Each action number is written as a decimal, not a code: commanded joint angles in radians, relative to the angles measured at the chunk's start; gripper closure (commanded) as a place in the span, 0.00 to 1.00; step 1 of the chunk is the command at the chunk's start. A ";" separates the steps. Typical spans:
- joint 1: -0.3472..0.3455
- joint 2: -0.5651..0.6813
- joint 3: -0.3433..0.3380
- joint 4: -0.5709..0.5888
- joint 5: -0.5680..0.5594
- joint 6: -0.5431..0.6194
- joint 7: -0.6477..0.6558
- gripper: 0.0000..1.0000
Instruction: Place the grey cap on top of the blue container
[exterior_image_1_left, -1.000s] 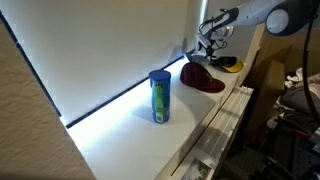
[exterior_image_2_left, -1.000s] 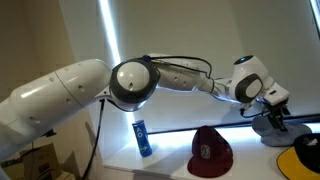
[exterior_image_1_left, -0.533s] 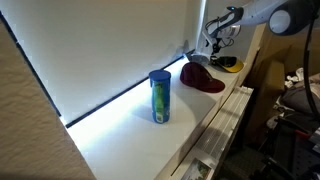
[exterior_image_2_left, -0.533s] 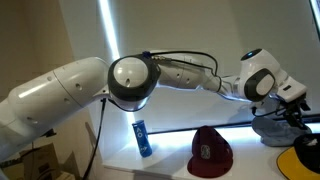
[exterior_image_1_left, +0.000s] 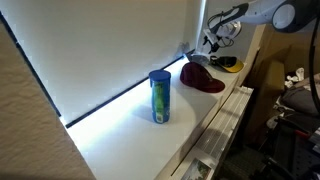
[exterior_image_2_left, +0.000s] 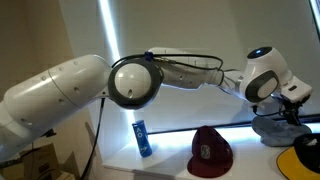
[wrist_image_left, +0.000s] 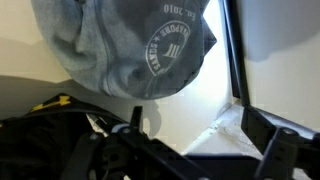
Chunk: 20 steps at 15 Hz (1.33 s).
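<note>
Wrist view: the grey cap (wrist_image_left: 125, 45) fills the upper left of the frame, with a round printed badge on its crown. The claw (wrist_image_left: 190, 125) hangs just short of it with its dark fingers (wrist_image_left: 272, 150) spread wide and nothing between them. A yellow-and-black thing (wrist_image_left: 50, 103) lies at the left edge. No other view shows the badge or the gap between the fingers.

In an exterior view the arm (exterior_image_2_left: 70, 90) fills the left and middle. The claw (exterior_image_2_left: 293, 112) sits at the right edge just above the grey cap (exterior_image_2_left: 272, 128), which rests on the white ledge (exterior_image_2_left: 170, 150). A red cap (exterior_image_2_left: 211, 150) lies at lower middle, and the blue can (exterior_image_2_left: 143, 138) stands upright well to its left. A yellow cap (exterior_image_2_left: 308, 155) shows in the lower right corner.

In an exterior view the blue can (exterior_image_1_left: 160, 97) stands at centre on the bright white ledge (exterior_image_1_left: 130, 135), and the red cap (exterior_image_1_left: 202, 77) lies further back. The claw (exterior_image_1_left: 211, 42) hovers at upper right; the grey cap shows just under it, behind the red cap. A pale blind (exterior_image_1_left: 110, 45) rises behind the ledge, and dark clutter fills the right side.
</note>
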 joint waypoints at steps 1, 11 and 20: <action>-0.003 0.000 0.005 0.001 0.000 0.000 -0.003 0.00; 0.058 0.001 0.073 0.036 -0.017 -0.157 -0.057 0.00; 0.123 0.014 -0.119 0.033 -0.084 -0.086 0.251 0.00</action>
